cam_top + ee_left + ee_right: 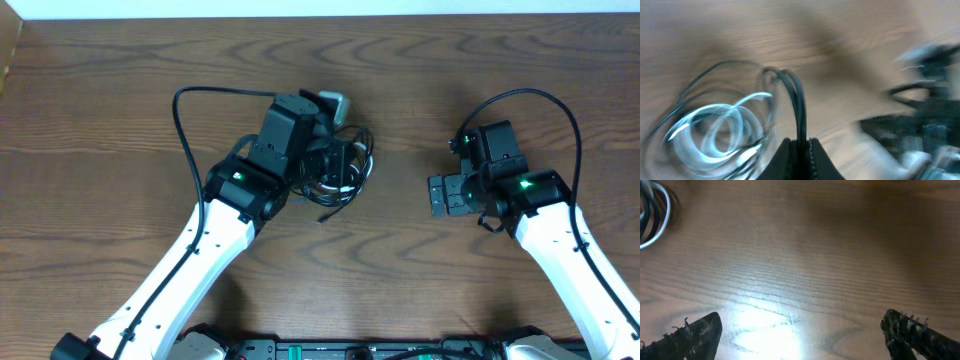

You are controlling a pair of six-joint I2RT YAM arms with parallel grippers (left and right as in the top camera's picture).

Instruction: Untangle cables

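The left gripper (800, 150) is pinched tight on a black cord (799, 105). The cord rises from between the jaws as a narrow double strand and bends over into a loop toward the left. Near that loop a white cord (720, 127) lies coiled in several rings on the wood. The left wrist view is smeared, so whether white and black cross there cannot be told. From overhead the cables (348, 172) sit as one small heap a little left of the table's middle, partly hidden under the left gripper. A pale grey block (340, 103) shows at the heap's far side, though what it is cannot be told. The right gripper (802, 337) stands spread wide and holds nothing. Its fingertips (690, 335) sit at the bottom corners of its own view with bare wood between them, and a bit of cord shows in the upper left corner. Seen from above it hangs well apart from the heap, to its right, with a strip of open table (100, 100) between the two. The left arm (190, 260) reaches in from the near left and the right arm (570, 250) from the near right. Bare wood spreads on the far left, along the far side and past the right arm. The table's far edge runs along the top of the overhead view and its left edge cuts the upper left corner, both well away from the heap.
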